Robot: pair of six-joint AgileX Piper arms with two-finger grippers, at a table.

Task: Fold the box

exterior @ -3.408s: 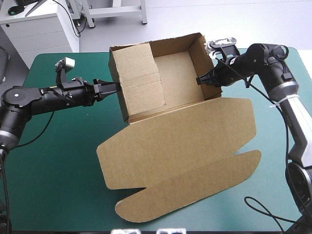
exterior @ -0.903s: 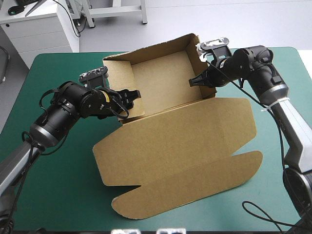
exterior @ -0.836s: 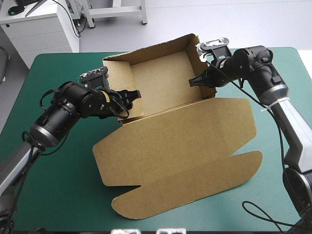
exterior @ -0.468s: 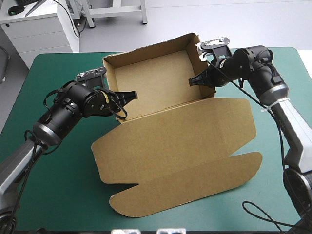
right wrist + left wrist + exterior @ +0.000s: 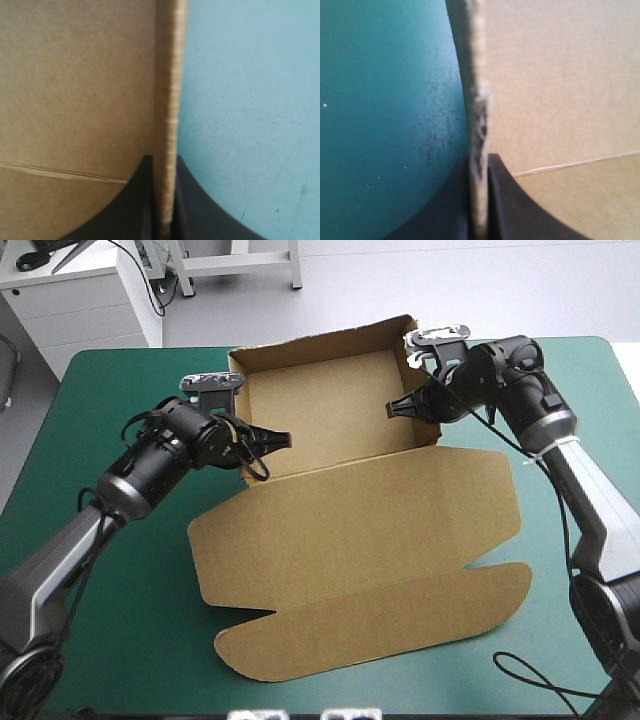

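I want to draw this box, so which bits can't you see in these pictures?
High view: the box's far wall outside, hidden by the wall itself; the teal-green cover beneath, hidden by the board.
Left wrist view: the left pincer grips a wall edge, blurred by closeness; the rest of the box is cut off.
Right wrist view: the same for the right pincer.

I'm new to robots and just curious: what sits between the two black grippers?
The box, its tray open: the left gripper pinches one side wall, the right gripper the opposite, seen in the high view.
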